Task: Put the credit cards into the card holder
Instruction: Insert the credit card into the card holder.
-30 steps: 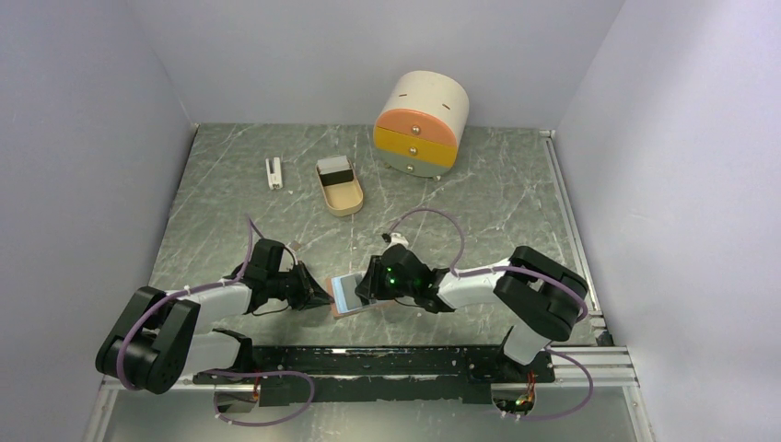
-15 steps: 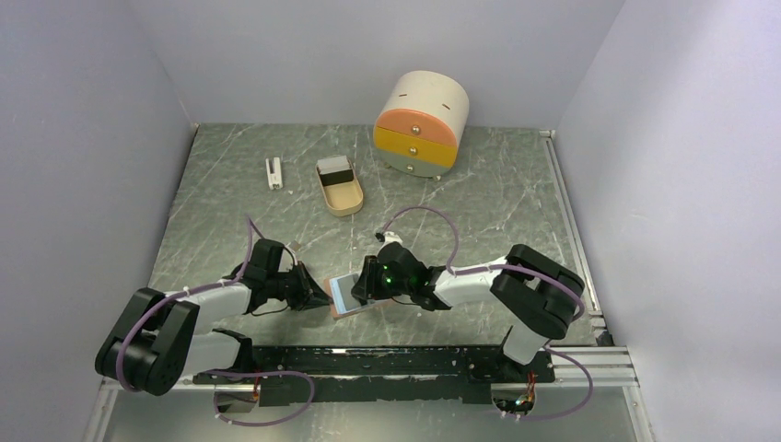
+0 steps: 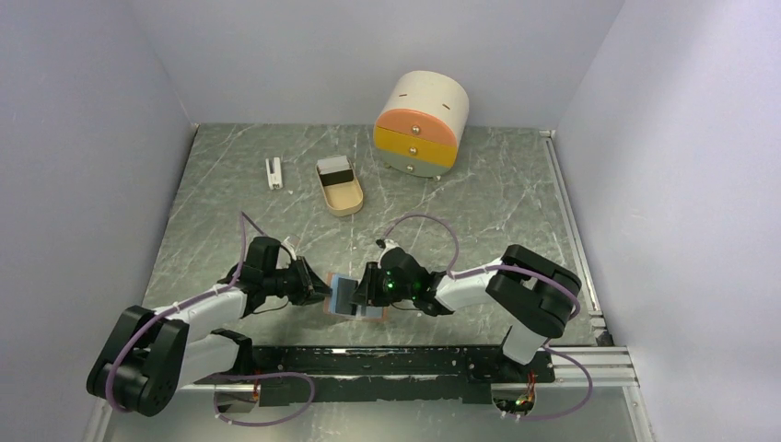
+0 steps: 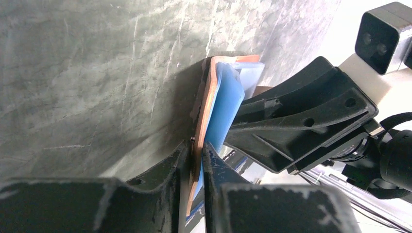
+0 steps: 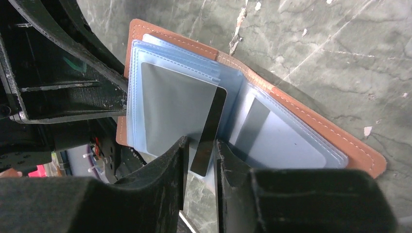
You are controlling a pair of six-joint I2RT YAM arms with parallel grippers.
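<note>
**Top view, lower centre, left to right:** left gripper [image 3: 320, 287], card holder [image 3: 348, 299], right gripper [image 3: 367, 293]. The card holder is shown opened and raised on edge between the two grippers, with its clear pockets [image 5: 233, 97] turned toward the right gripper.

The step in hand is judged to be the insertion of a grey credit card [image 5: 209, 131] into a pocket beside the fold. For this to be done well, the salmon cover [image 4: 206, 104] should be braced from the left so that the holder is not pushed over. The card should be fed from the right along the plane of one pocket, with its long edges parallel to the stitched seams. It should be released only once most of it is sheathed. A skewed entry is likely to catch on the stacked pocket mouths, or to slip between two pockets rather than into one.

**Left wrist view, bottom centre:** the left gripper's jaws are drawn narrowly together, and the lower edge of the cover is pinched between them.

**Right wrist view, bottom centre:** the right gripper's jaws are a little open at the black stripe of the grey credit card, not gripping it. The card sits mostly in the pocket left of the fold. Grey credit cards [image 5: 170, 109] are seen sheathed on either side of the fold.
</note>
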